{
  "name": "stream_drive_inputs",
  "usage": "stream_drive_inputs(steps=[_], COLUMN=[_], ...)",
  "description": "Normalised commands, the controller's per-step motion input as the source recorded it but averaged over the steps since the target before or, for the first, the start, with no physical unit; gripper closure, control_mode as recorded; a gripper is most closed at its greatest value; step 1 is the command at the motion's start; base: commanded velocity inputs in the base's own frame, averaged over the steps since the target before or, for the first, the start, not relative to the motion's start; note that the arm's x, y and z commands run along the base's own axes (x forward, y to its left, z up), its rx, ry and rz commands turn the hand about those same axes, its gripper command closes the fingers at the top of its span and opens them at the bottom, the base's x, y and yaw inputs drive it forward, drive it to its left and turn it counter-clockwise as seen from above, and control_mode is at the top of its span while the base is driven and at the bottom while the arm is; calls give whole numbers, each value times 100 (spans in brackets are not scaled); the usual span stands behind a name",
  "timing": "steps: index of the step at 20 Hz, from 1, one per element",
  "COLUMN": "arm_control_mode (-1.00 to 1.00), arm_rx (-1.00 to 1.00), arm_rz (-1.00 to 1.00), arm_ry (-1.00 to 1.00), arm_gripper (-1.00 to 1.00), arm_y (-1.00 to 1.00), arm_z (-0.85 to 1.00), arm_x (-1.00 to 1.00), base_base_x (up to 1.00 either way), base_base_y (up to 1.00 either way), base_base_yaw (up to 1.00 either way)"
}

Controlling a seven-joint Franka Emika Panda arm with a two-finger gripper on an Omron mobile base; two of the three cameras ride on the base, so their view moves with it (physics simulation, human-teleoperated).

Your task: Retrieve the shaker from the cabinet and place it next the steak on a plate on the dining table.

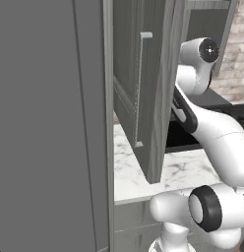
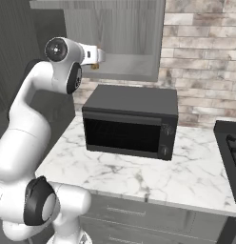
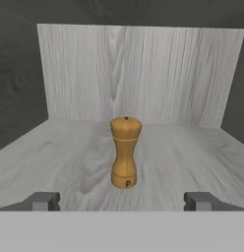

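The golden-brown wooden shaker point(image 3: 125, 152) stands upright on the pale wood-grain shelf of the open cabinet point(image 3: 143, 74), about midway between its side walls. My gripper point(image 3: 122, 202) is open at the shelf's front edge. Its two fingertips point(image 3: 43, 201) stand wide apart on either side of the shaker, short of it and not touching. In the right base view the arm reaches up, with its hand at the cabinet point(image 2: 120, 33) opening. The swung-out cabinet door point(image 1: 138, 88) hangs beside the arm. The steak, the plate and the dining table are out of view.
A black microwave point(image 2: 131, 122) sits on the white marble counter point(image 2: 139, 178) right under the cabinet. A tall grey panel point(image 1: 50, 128) stands close on the left. A dark stove edge point(image 2: 230, 143) is at the far right, with a brick wall point(image 2: 201, 57) behind.
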Motion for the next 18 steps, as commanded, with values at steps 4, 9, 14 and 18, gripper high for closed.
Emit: stream_drive_inputs(steps=[4, 9, 14, 18], arm_control_mode=[-100, -100, -100, -100], arm_rx=[0, 0, 0, 0], arm_rz=[0, 0, 0, 0], arm_ry=[8, 5, 3, 0], arm_gripper=[-100, -100, -100, -100], arm_y=[0, 0, 0, 0], arm_z=[0, 0, 0, 0], arm_x=[42, 28, 23, 25], base_base_x=[0, 0, 0, 0], base_base_y=[0, 0, 0, 0], base_base_yaw=[0, 0, 0, 0])
